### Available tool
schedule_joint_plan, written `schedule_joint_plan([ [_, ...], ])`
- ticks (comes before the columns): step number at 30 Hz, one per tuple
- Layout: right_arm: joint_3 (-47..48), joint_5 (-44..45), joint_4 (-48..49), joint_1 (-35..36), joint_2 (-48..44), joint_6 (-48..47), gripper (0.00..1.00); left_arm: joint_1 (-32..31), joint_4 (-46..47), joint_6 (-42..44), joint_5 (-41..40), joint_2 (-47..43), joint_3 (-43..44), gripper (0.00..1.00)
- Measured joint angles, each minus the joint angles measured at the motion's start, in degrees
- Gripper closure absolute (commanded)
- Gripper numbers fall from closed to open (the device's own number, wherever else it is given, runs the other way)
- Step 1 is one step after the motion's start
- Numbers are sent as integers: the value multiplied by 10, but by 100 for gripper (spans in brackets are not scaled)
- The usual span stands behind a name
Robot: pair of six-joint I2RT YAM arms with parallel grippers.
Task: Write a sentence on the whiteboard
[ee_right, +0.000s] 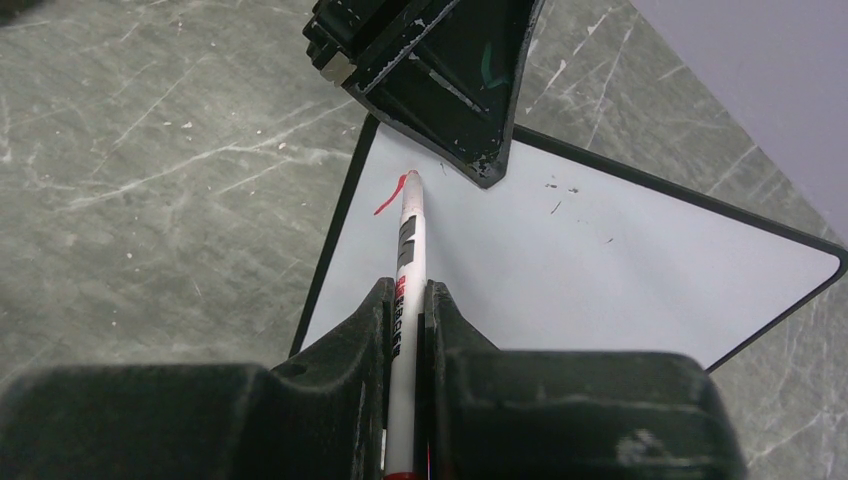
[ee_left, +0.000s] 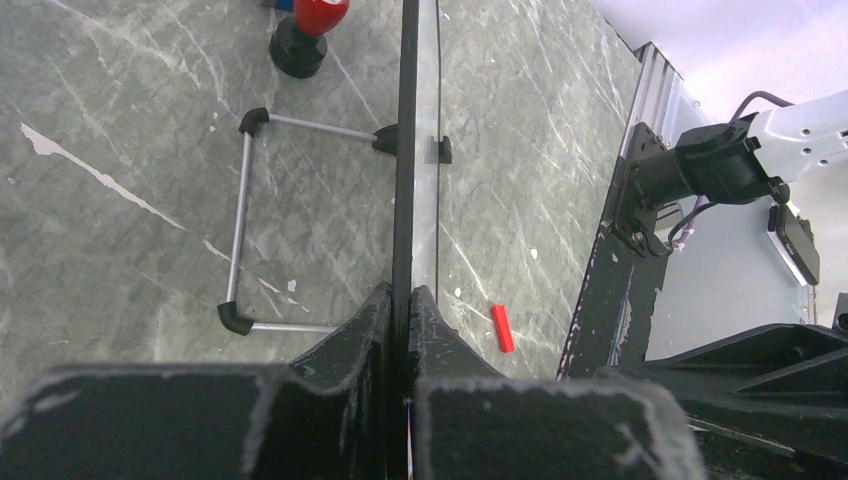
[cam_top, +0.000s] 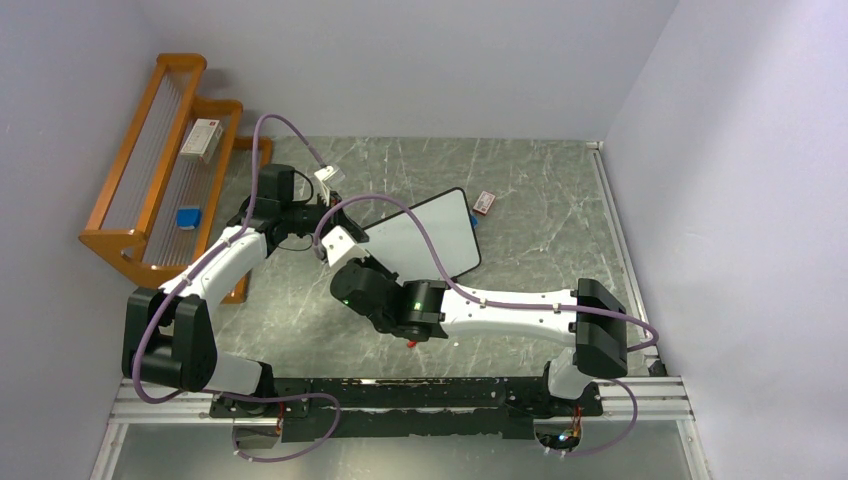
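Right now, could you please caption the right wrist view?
Right tool holds a marker, tip at a short red stroke on the whiteboard; left tool clamps the board's edge.

**White-and-Black Arms, Purple-Cabled**

Both arms are built of white link shells joined by bulky black joint housings. Above the scuffed black base rail point(cam_top: 400, 395), the left arm point(cam_top: 215, 268) and the right arm point(cam_top: 520, 305) are each fitted with a purple cable point(cam_top: 278, 117) looped loosely along the links. Small green lights point(cam_top: 414, 303) are seen on the right arm's black joints farthest from the rail. The left gripper point(ee_left: 400, 300) and the right gripper point(ee_right: 405, 300) are formed of matte black fingers, chipped pale grey along their edges.
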Motion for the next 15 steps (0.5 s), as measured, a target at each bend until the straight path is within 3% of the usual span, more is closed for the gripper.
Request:
schedule_joint_plan([
  [15, 0, -11, 0, -7, 3, 0, 100, 0, 0, 0, 0, 0, 0, 95],
])
